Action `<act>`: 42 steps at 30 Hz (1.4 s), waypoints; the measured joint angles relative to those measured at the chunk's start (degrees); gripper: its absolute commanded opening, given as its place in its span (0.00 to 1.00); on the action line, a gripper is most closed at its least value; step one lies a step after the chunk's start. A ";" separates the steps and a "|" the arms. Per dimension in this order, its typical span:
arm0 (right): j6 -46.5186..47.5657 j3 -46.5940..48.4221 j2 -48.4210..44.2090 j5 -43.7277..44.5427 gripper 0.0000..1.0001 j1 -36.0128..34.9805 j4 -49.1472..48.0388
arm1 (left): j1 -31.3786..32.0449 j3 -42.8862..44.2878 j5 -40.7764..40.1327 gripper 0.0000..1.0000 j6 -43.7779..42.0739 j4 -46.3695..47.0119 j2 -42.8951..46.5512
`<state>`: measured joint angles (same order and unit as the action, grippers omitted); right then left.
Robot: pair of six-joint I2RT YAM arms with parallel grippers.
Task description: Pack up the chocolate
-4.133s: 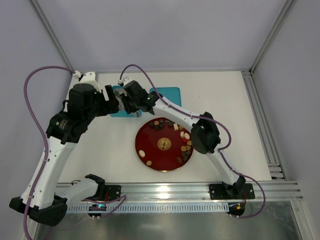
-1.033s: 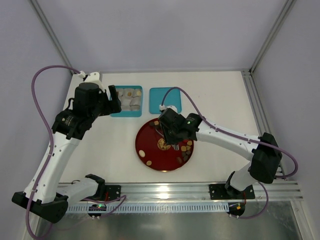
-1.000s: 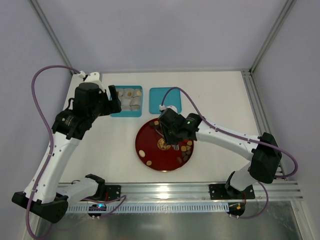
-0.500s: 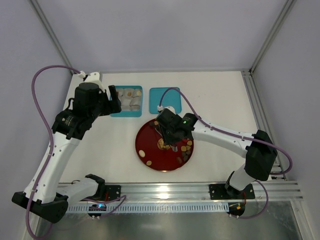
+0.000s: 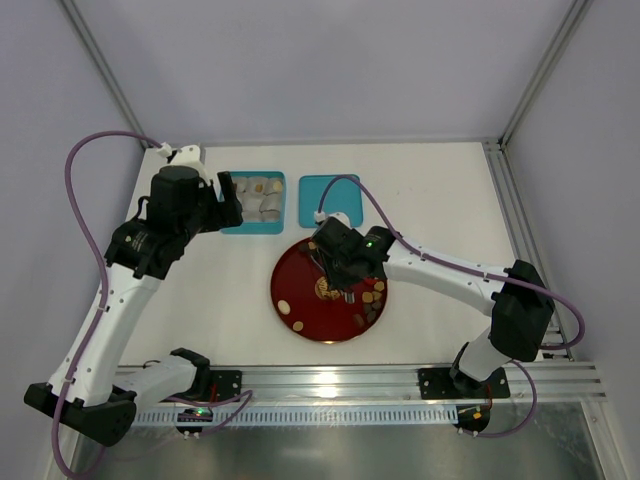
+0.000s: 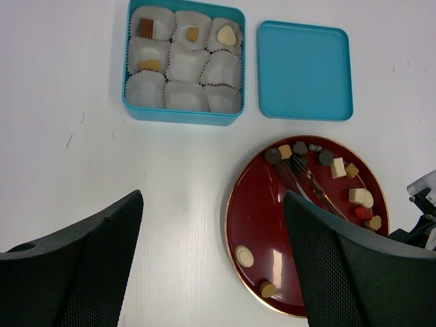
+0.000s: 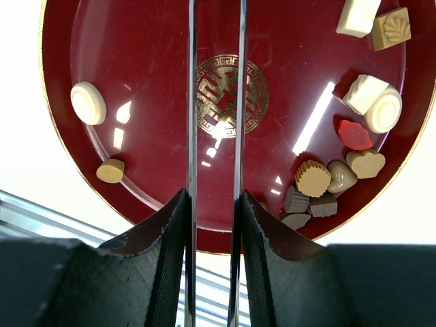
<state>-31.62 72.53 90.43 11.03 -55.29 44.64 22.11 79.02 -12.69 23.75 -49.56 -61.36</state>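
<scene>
- Metal blades, two long thin ones, reach out from the right tool. They sit a narrow gap apart with nothing between them along the stretch that shows, and their tips run out of the wrist camera's view.
- Both blades hang low over the red plate, one crossing each side of its gold emblem.
- Most of the chocolate sits crowded along one side of the plate near the rim, in brown, tan and creamy white. A white round and a small tan piece lie apart on the opposite side.
- Past the plate stands a teal box lined with nine white paper cups. Four cups hold one piece each, and the other five hold nothing.
- Its lid lies flat on the table, just beside the box.
- High above the table, the left tool has its dark fingers spread wide and carries nothing.
</scene>
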 measured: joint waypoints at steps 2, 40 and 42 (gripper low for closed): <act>0.00 0.00 0.00 0.11 0.29 0.00 0.00 | 0.00 -0.04 0.00 0.82 0.00 0.00 0.00; 1.16 3.37 -4.96 0.61 0.28 0.28 3.21 | 0.00 -0.04 0.04 0.82 0.04 0.00 0.00; 1.40 3.98 -4.96 0.52 0.28 0.35 3.26 | 0.00 -0.04 0.02 0.82 0.07 0.00 0.00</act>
<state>-30.22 76.51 85.47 11.55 -54.94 47.90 22.11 78.98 -12.67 23.81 -49.56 -61.36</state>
